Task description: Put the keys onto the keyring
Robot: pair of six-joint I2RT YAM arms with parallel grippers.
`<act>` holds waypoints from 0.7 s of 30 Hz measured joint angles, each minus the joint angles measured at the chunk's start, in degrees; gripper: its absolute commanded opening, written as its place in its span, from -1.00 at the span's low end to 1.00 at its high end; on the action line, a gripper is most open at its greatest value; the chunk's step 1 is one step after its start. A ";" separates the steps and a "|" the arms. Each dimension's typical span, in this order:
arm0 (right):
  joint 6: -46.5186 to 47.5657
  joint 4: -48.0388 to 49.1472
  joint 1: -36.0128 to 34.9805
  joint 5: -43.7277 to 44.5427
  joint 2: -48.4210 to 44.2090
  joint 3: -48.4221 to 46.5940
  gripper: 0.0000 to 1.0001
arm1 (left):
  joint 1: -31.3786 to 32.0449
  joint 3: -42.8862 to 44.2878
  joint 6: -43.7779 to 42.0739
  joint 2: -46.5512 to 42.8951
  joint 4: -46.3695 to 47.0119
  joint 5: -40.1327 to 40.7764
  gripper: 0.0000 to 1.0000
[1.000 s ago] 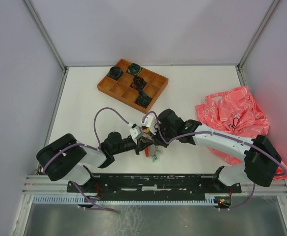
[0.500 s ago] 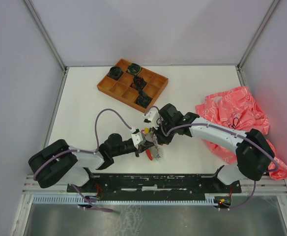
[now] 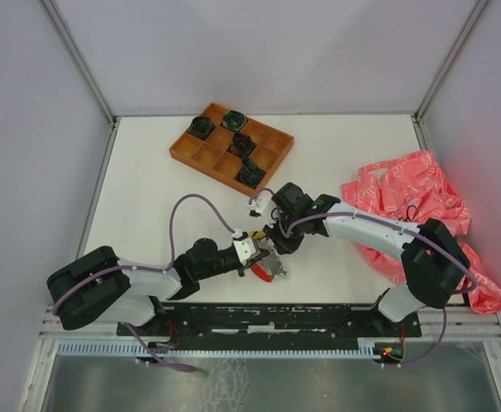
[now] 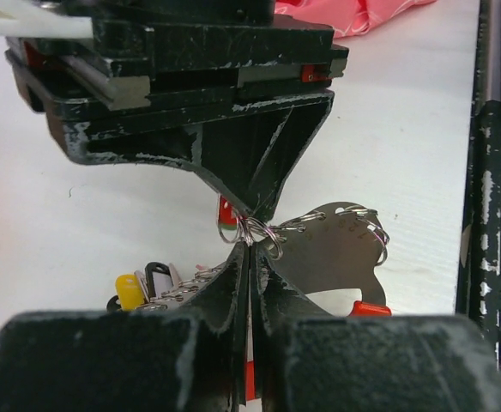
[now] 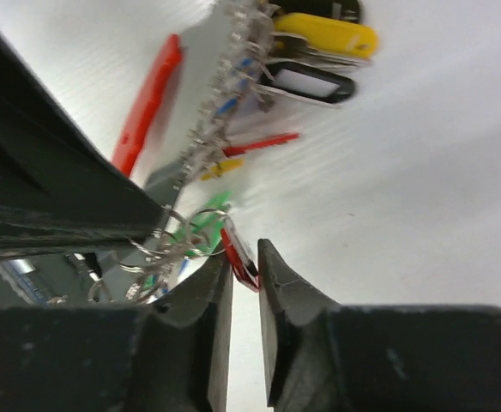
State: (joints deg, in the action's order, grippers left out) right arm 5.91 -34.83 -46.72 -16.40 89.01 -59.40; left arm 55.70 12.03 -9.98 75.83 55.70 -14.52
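Observation:
My left gripper [image 4: 250, 245] is shut on the keyring [image 4: 336, 249], a grey metal plate with red ends, and holds it just above the table near the front middle [image 3: 263, 270]. Several keys hang from it by wire rings; their tags include a yellow one [image 4: 129, 290] and a black one [image 5: 306, 84]. My right gripper [image 5: 244, 249] meets the left one tip to tip [image 3: 276, 242]. Its jaws stand slightly apart around a red key tag [image 5: 240, 257], whose wire ring sits among the rings at the plate's edge. A green tag [image 5: 201, 225] hangs just behind.
An orange compartment tray [image 3: 201, 156] with dark coiled bundles stands at the back, left of centre. A crumpled pink bag [image 3: 413, 206] lies on the right. The black rail [image 3: 268, 318] runs along the front edge, close under the keyring.
The right gripper has come down slightly at the left gripper's tips, and its jaws have parted a little around the red tag. The left gripper with the keyring stayed in about the same place.

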 measured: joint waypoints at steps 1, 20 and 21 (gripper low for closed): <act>0.02 0.20 0.00 0.98 -0.09 0.11 -0.33 | 0.04 0.00 0.00 0.00 -0.07 0.81 -0.95; -10.58 5.53 2.71 34.18 -31.50 13.75 1.00 | -4.15 14.64 7.74 8.15 -15.76 17.90 -0.31; -11.72 5.38 2.78 35.82 -33.11 14.58 1.00 | -5.14 15.61 9.18 8.09 -17.62 18.97 -0.23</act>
State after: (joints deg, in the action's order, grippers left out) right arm -5.80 -29.45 -43.94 19.42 55.90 -44.82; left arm 50.57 27.64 -0.80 83.92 38.09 4.45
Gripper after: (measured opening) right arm 0.999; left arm 0.273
